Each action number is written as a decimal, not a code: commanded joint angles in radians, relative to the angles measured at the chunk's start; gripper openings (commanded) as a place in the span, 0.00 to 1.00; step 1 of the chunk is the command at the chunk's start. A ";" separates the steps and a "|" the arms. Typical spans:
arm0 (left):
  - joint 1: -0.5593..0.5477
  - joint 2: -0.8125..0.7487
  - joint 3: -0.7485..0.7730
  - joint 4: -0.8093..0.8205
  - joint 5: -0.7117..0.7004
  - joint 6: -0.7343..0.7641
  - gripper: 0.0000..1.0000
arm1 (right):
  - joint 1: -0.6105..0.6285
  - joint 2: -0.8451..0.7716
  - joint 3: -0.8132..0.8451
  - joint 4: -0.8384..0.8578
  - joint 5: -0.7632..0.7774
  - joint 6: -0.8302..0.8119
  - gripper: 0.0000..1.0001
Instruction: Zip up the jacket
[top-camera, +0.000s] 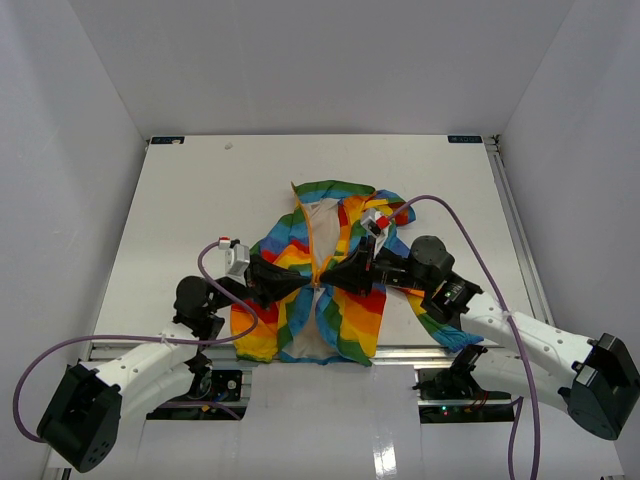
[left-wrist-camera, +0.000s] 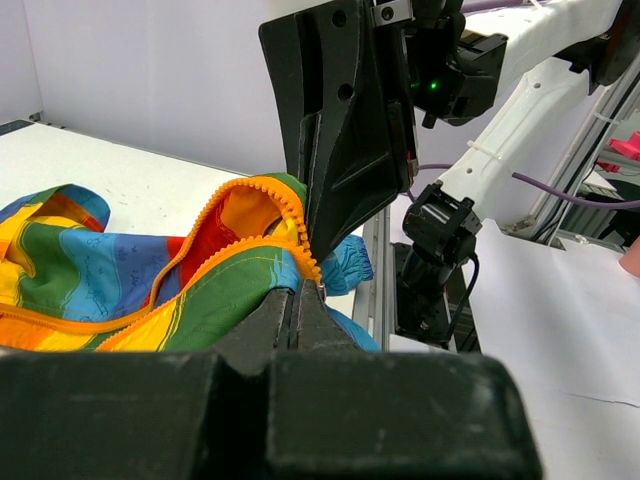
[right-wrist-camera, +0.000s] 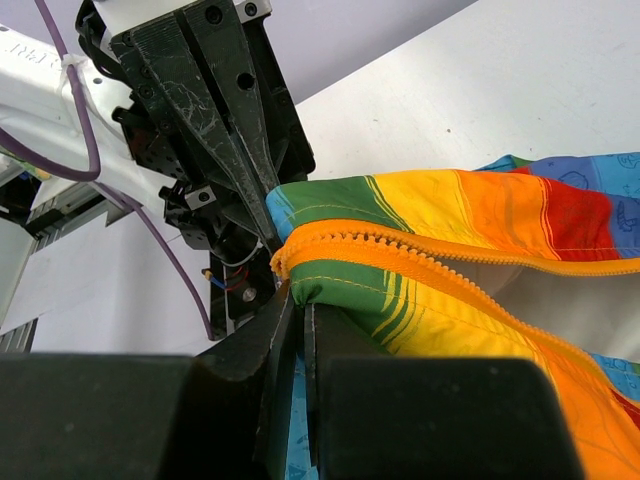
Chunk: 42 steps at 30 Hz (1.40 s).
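A robotics lab cell. Plain white walls (top-camera: 300, 70) box in a white desk (top-camera: 190, 200); aluminium rails (top-camera: 420, 351) and purple cables (top-camera: 432, 198) edge it.

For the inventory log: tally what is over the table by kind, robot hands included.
jacket: 1
hands: 2, the left hand and the right hand
Total: 3

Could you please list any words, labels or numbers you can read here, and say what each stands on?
Nothing reads clearly.
Two small strips on the far edge of the table: too small to read.
Dark marking on the left arm: blurred.
Faint prints on the blue stripes of the jacket: no words legible.
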<state>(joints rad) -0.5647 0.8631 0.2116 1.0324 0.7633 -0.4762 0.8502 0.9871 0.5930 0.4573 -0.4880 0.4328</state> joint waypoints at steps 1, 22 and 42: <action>-0.015 0.001 0.029 -0.071 -0.007 0.038 0.00 | -0.010 -0.028 0.067 0.062 0.026 -0.014 0.08; -0.034 -0.056 0.010 -0.057 -0.051 0.024 0.02 | -0.022 0.025 0.056 0.068 -0.010 -0.001 0.08; -0.034 -0.010 0.016 0.012 0.028 -0.033 0.33 | -0.022 0.031 0.034 0.116 -0.018 0.014 0.08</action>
<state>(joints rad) -0.5922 0.8460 0.2218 1.0254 0.7633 -0.5064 0.8314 1.0298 0.6231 0.4966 -0.5005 0.4396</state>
